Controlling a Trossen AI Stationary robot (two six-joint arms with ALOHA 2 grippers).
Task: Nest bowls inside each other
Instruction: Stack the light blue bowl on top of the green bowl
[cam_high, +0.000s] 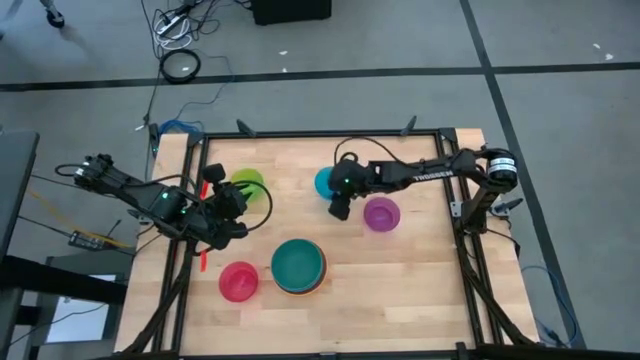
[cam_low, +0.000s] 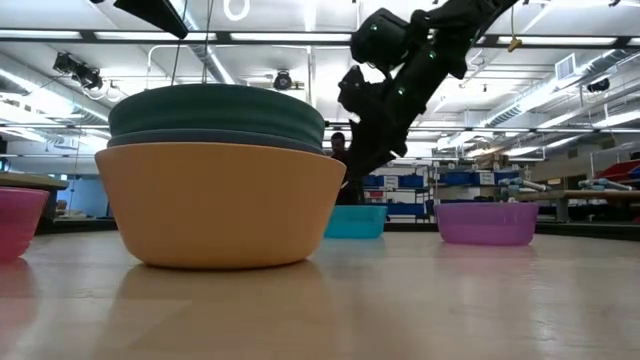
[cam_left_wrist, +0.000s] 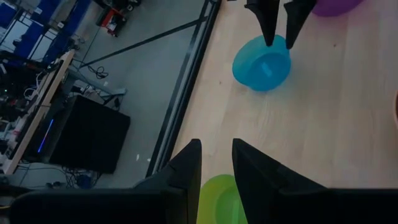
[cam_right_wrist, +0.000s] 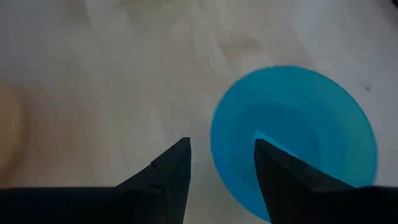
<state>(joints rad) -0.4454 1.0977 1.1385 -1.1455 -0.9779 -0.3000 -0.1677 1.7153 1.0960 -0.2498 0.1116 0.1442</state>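
Observation:
A cyan bowl (cam_high: 322, 180) rests on its base at the table's far middle. My right gripper (cam_right_wrist: 221, 163) hangs open just above it, one finger over the inside and one outside the rim (cam_right_wrist: 214, 146); no touch shows. A purple bowl (cam_high: 381, 214) stands to its right. A teal green bowl (cam_high: 297, 262) sits nested in the orange bowl (cam_low: 222, 205), with a blue rim (cam_low: 200, 139) between them. The red-pink bowl (cam_high: 238, 281) stands near the front left. My left gripper (cam_left_wrist: 216, 163) is open above the lime green bowl (cam_left_wrist: 216, 200).
Black frame rails (cam_high: 320, 133) run along the table's far and side edges. Bare wood lies between the cyan bowl and the orange stack (cam_high: 300, 225) and along the front right of the table (cam_high: 400, 290). Cables and floor lie beyond the far edge.

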